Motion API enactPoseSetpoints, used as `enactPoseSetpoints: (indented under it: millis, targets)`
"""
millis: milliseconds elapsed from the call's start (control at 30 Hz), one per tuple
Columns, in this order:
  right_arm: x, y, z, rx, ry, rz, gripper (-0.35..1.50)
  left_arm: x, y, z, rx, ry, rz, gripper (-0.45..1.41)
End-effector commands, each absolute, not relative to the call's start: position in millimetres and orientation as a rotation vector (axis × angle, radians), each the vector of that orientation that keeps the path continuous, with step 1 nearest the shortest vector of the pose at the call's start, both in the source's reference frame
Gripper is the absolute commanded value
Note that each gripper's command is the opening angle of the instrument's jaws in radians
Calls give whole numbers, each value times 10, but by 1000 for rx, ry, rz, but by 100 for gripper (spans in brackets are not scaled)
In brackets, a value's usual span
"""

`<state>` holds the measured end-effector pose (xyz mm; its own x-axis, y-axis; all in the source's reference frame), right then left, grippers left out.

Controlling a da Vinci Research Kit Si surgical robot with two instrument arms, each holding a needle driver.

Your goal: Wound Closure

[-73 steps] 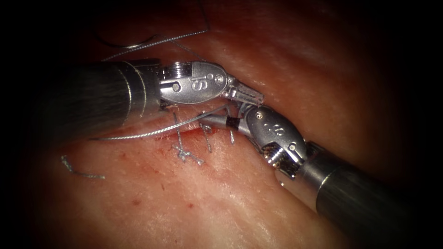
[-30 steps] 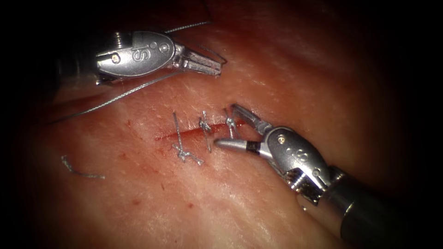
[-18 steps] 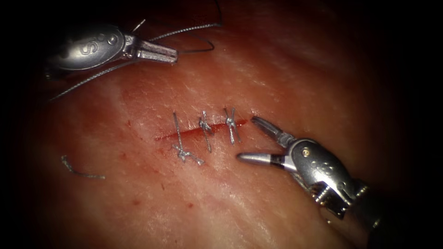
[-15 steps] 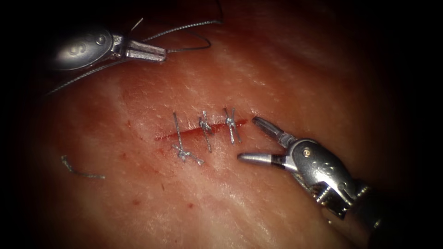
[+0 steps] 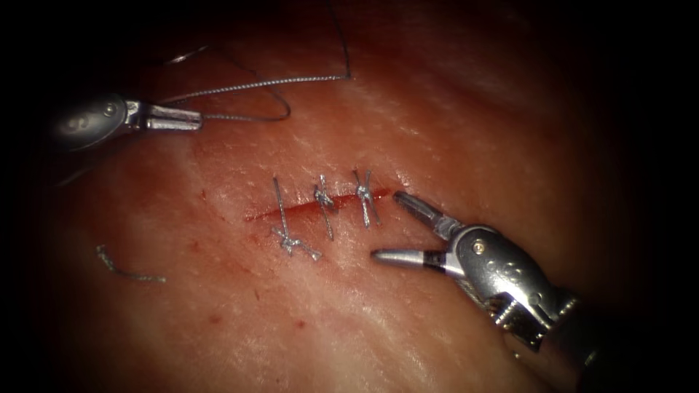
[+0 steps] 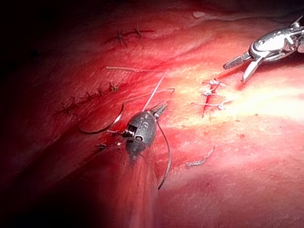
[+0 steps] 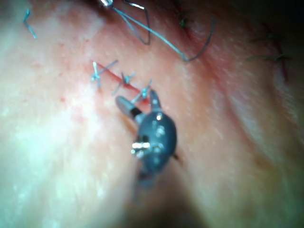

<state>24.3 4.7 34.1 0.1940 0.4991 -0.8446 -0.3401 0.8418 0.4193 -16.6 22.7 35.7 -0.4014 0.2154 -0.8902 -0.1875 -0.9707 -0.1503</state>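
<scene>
Holding thread (image 5: 247, 87) in closed jaws, the left tool (image 5: 156, 116) sits well up and to the left of the cut (image 5: 313, 207), with strands looping from its tip across the tissue (image 5: 349, 320). The right tool (image 5: 404, 229) has its jaws spread wide at the cut's right end, one tip near the end of the red line and the other below it, gripping nothing. Three stitches (image 5: 324, 211) cross the cut, and a cut end of thread (image 5: 127, 269) lies loose far to its left. A thin dark arc in the left wrist view, just beside the left tool, looks like the needle (image 6: 102, 127), lying free on the surface and not in the tissue; I cannot be sure of it. By my judgement the thread is light, limp and slippery, best gripped flat well inside the jaws, while the needle is stiff and better taken along its body than at its point. Where the strands end is lost in shadow above the cut.
</scene>
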Motion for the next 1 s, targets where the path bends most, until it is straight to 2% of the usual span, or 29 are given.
enactPoseSetpoints:
  millis: [33,400,433,467,533,567,600,700,800,1000]
  targets:
    - [251,50,347,151,1242,587,123,-171,222,368,-1575,-49,2435,-45]
    - [253,46,349,151,1241,583,121,-181,171,393,-1557,-132,2429,-45]
    - [253,46,348,151,1241,583,121,-181,171,394,-1547,-154,2423,-33]
    - [253,45,348,151,1241,583,121,-181,171,396,-1497,-182,2413,12]
    - [253,45,347,152,1242,582,121,-181,171,398,-1398,-220,2406,49]
    - [253,44,347,152,1242,582,121,-181,170,400,-1338,-246,2399,76]
    - [253,44,347,152,1242,582,121,-180,170,401,-1307,-263,2395,88]
    - [253,44,346,153,1242,581,121,-177,168,403,-1246,-311,2408,106]
    - [253,43,346,153,1243,581,121,-169,168,402,-1232,-329,2409,116]
    - [253,43,346,154,1240,580,121,-146,182,380,-1229,-354,2376,125]
